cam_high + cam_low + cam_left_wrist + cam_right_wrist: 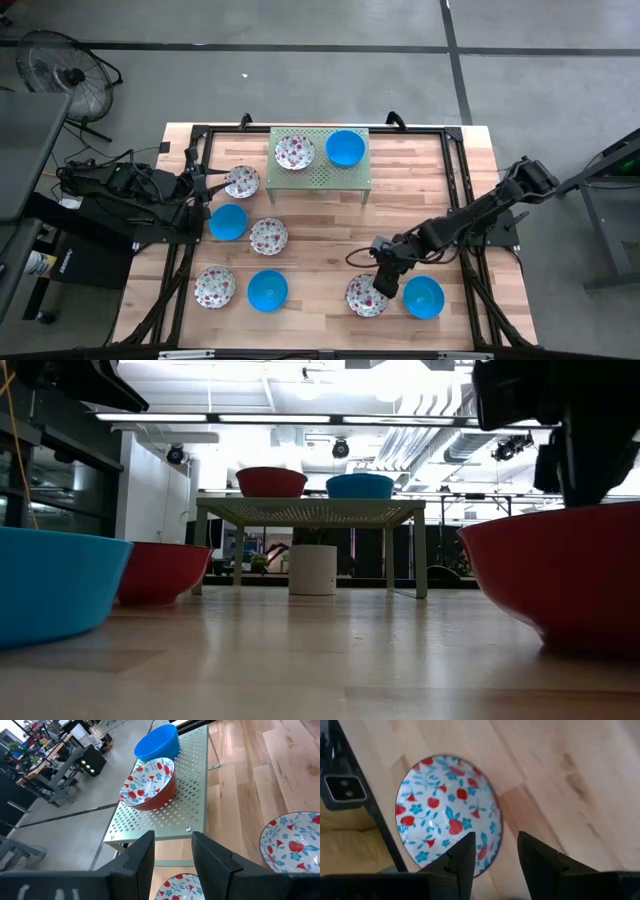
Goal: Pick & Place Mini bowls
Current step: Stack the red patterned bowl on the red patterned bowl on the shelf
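Over on the near right of the table (440,190), my right hand (385,282) is hovering just above a floral bowl (365,296), and the wrist camera shows its fingers (462,857) spread apart over that bowl's rim with nothing clamped between them. A blue bowl (423,297) sits just beside that floral one, toward the right edge.

My left hand (212,184) is parked at the left side of the table, fingers (145,855) apart and empty too. It's right next to another floral bowl (241,181), and a blue one (228,222) sits just in front of it.

On the green perforated rack (335,178) at the far middle of the table I've got two bowls up top already: a floral one (294,152) and a blue one (345,148), side by side.

The rest are down on the wood: a floral bowl (268,236) near the middle left, then along the near left a floral one (215,287) and a blue one (268,290) next to each other.

So I count nine bowls from the overhead camera. From the low camera the floral bowls look red on the outside, like the big one (560,575) filling the right of that view.
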`<action>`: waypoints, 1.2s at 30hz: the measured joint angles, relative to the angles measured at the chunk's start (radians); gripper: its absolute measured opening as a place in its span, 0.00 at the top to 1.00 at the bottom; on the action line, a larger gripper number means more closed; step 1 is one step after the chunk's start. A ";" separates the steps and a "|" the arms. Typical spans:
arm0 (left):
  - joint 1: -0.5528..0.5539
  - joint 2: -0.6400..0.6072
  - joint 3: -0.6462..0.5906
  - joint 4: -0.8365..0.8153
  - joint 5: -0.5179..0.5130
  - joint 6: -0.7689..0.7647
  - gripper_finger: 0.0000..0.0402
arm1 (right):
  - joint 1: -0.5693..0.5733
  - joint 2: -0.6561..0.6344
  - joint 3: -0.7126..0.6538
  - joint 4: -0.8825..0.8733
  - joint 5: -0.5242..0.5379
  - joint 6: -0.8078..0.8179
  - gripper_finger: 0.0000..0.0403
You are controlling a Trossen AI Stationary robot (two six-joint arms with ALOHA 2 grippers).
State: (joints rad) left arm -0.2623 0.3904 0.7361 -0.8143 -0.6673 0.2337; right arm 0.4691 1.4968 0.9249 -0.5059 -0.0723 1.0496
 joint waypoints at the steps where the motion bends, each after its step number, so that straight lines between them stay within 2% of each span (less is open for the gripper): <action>1: 0.000 0.000 0.000 0.000 0.000 0.000 0.68 | 0.003 0.013 0.000 0.006 -0.006 -0.001 0.67; 21: 0.000 0.000 0.000 -0.004 0.001 0.000 0.68 | 0.018 0.135 0.000 0.018 0.010 -0.006 0.68; 25: 0.000 0.000 0.000 -0.004 0.004 0.000 0.68 | 0.015 0.135 0.000 0.023 0.009 -0.008 0.75; 31: 0.000 0.000 0.000 -0.004 0.004 0.000 0.68 | 0.015 0.135 0.000 0.046 -0.010 -0.043 0.96; 36: 0.000 0.000 0.000 -0.004 0.004 -0.003 0.68 | 0.002 0.134 0.002 0.061 -0.020 -0.060 0.99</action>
State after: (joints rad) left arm -0.2623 0.3902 0.7361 -0.8181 -0.6632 0.2306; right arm 0.4711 1.6306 0.9264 -0.4453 -0.0923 0.9899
